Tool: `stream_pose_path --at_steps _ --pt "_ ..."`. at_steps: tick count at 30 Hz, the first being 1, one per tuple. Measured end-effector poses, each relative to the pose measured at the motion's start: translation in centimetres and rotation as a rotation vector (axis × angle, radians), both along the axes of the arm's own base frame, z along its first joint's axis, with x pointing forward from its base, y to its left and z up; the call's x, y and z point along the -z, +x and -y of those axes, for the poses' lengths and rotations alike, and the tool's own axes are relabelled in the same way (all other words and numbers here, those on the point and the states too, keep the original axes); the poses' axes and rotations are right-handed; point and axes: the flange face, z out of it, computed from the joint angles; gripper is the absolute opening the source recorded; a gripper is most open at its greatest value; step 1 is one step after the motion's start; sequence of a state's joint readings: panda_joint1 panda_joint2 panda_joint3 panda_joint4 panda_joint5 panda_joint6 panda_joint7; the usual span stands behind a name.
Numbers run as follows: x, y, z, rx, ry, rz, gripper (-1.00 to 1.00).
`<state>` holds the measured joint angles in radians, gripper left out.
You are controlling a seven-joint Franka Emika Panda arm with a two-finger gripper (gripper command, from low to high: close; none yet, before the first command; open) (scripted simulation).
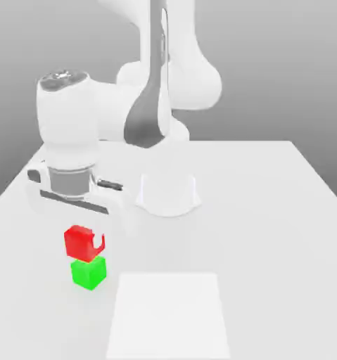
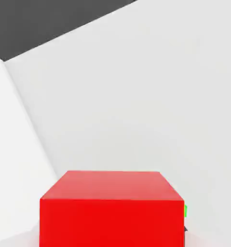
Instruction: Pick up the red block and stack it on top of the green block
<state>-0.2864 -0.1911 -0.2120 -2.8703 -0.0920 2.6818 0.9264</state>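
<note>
The red block (image 1: 77, 241) sits directly over the green block (image 1: 88, 273) at the exterior view's left, its underside at the green block's top face and shifted a little to the left of it. My gripper (image 1: 84, 244) reaches down from the white hand above and is shut on the red block; one white finger overlaps the block's right face. In the hand view the red block (image 2: 111, 207) is close up, with a thin sliver of the green block (image 2: 185, 211) showing past its edge.
A white table (image 1: 269, 211) carries everything. A pale square patch (image 1: 169, 316) lies in front, to the right of the blocks. The arm's round base (image 1: 167, 193) stands behind, at mid table.
</note>
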Motion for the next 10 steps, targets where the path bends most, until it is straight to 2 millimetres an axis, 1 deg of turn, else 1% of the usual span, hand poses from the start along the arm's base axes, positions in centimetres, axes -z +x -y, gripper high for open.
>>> stream_pose_path --at_steps 2,7,8,10 --pt "1.2 -0.6 0.2 0.024 0.002 0.001 -1.00" --pt "5.5 -0.8 0.1 0.027 0.003 0.001 -1.00" --pt "6.1 -0.9 0.1 0.028 0.002 0.001 1.00" --pt "6.1 -0.9 0.1 0.028 0.002 0.001 1.00"
